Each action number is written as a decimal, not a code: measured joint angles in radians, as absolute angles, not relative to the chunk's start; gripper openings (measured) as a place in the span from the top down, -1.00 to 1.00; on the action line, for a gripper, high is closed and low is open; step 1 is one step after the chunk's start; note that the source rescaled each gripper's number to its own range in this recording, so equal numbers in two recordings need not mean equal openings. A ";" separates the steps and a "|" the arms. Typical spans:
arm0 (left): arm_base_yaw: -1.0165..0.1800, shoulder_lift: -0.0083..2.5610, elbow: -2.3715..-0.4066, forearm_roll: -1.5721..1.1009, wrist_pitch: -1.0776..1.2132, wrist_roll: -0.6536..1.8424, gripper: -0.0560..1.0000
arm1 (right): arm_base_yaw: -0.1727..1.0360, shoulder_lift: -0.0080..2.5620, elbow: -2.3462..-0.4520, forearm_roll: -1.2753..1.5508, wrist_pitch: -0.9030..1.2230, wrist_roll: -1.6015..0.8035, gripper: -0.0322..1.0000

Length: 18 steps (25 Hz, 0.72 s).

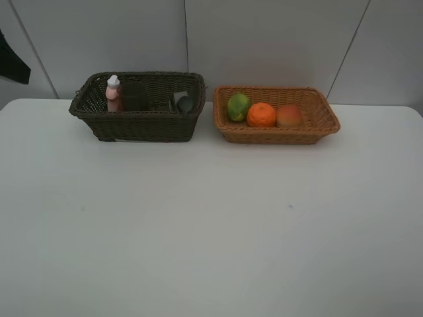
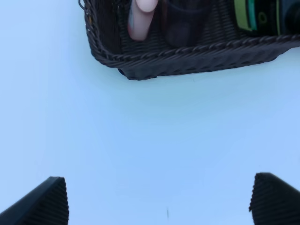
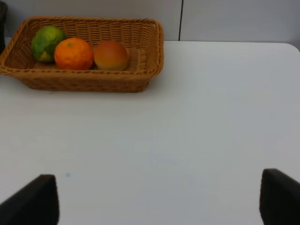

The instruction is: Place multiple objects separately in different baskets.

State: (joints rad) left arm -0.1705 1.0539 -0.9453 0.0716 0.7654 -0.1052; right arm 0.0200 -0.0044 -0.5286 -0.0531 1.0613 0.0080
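The dark brown basket holds a pink white-capped bottle, a translucent cup and a black bottle. In the tan basket lie a green citrus, an orange and a peach-like fruit. My left gripper is open over bare table, short of the dark basket, where the pink bottle shows. My right gripper is open and empty, well back from the tan basket and its orange. Only part of my left arm appears in the high view.
The baskets stand side by side at the back of the white table, close to the grey wall. Part of my left arm shows at the far left edge of the high view.
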 joint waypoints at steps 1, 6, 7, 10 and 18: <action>-0.171 0.990 -0.918 0.073 0.768 -0.105 -1.00 | 0.020 -0.004 -0.529 -0.053 1.061 0.008 -0.75; -0.171 0.660 -0.765 0.073 0.803 -0.105 -1.00 | 0.020 -0.004 -0.529 -0.053 1.061 0.008 -0.75; -0.171 0.611 -0.746 0.071 0.808 -0.106 -1.00 | 0.020 -0.004 -0.529 -0.053 1.061 0.008 -0.75; -0.171 0.487 -0.687 0.061 0.826 -0.106 -1.00 | 0.020 -0.004 -0.529 -0.053 1.061 0.008 -0.75; -0.171 0.325 -0.576 0.058 0.911 -0.105 -1.00 | 0.020 -0.004 -0.529 -0.053 1.061 0.008 -0.75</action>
